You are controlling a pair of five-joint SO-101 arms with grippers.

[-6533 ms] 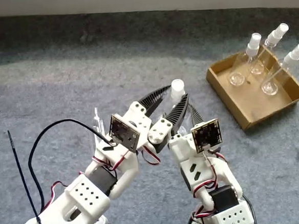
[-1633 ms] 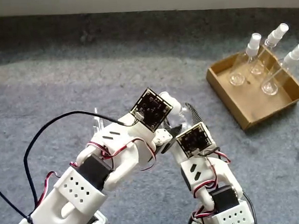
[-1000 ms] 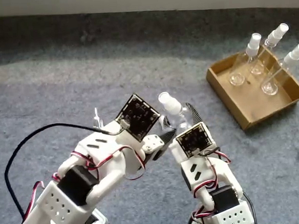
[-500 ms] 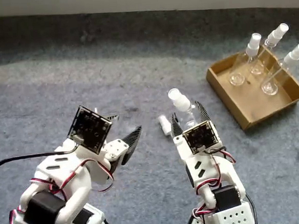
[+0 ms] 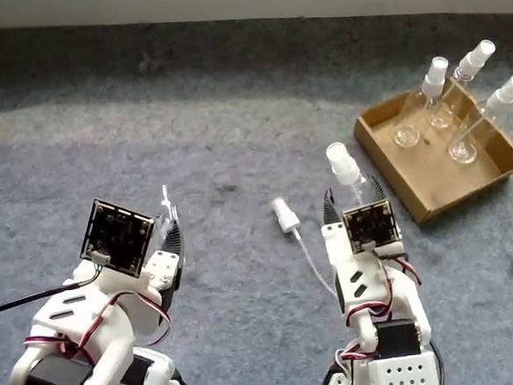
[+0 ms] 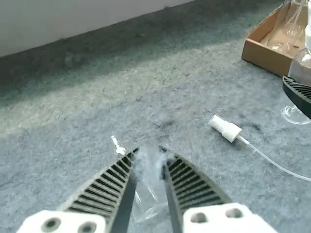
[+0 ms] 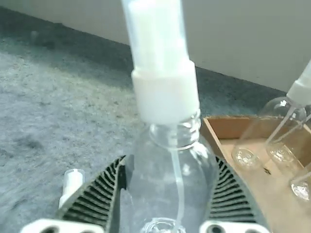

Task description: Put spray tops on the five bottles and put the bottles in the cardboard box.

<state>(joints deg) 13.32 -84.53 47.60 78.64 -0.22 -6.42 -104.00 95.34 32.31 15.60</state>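
Observation:
My right gripper is shut on a clear bottle with a white spray top and holds it upright just left of the cardboard box. Three capped bottles stand in that box. A loose spray top with its thin tube lies on the carpet between the arms. At the lower left, my left gripper is well above a bare clear bottle lying on the carpet. Its fingers are closed.
Grey carpet covers the whole work area, with a darker strip and a pale wall at the far edge. Open carpet lies ahead of both arms and left of the box.
The left arm pulled away from the right one, swung left and sank a little, still well above the bare bottle, its jaws narrowing. The right arm carried the capped bottle rightward toward the box.

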